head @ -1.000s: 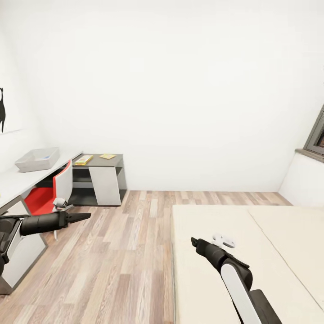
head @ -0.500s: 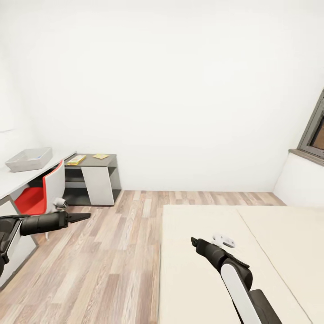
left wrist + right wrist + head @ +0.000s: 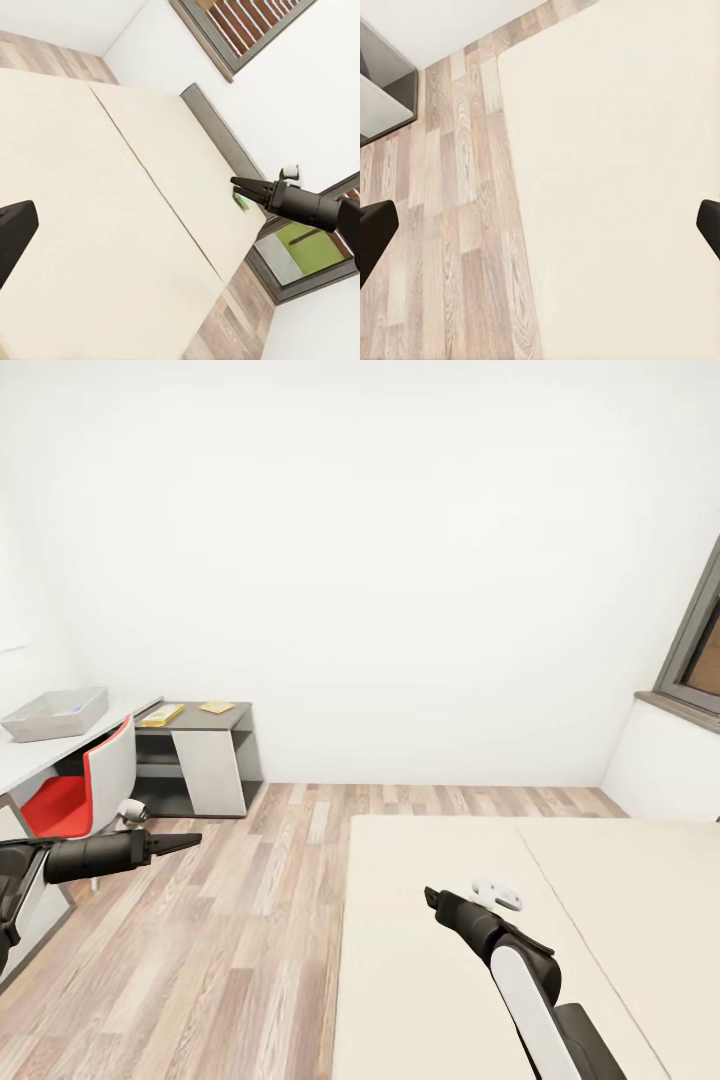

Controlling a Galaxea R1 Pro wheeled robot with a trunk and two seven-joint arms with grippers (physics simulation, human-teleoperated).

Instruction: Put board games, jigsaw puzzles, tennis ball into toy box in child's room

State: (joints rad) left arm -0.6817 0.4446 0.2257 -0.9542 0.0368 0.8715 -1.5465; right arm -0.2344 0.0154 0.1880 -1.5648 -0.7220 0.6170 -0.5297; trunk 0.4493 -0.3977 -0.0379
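In the head view the toy box (image 3: 55,713) stands on the light top of the table (image 3: 20,758) at far left. On the table's dark lower wing (image 3: 200,722) lie a yellow-green board game (image 3: 162,714) and a thin yellow square, probably a jigsaw puzzle (image 3: 216,707). I cannot make out the tennis ball. The bed (image 3: 450,960) fills the lower right. My left gripper (image 3: 185,842) hangs over the floor; my right gripper (image 3: 430,896) hangs over the mattress. Both are open and empty. A small green flat thing (image 3: 241,201) lies on the bed by the headboard.
A red and white chair (image 3: 80,795) stands at the desk. Wood-plank floor (image 3: 230,920) runs between the desk and the bed. A grey-framed window (image 3: 700,650) with a grey-brown ledge is at the right. The back wall is plain white.
The whole picture has shifted: the camera has turned to the right, so the desk has slid left and more of the bed and window show. Both arms hold the same pose.
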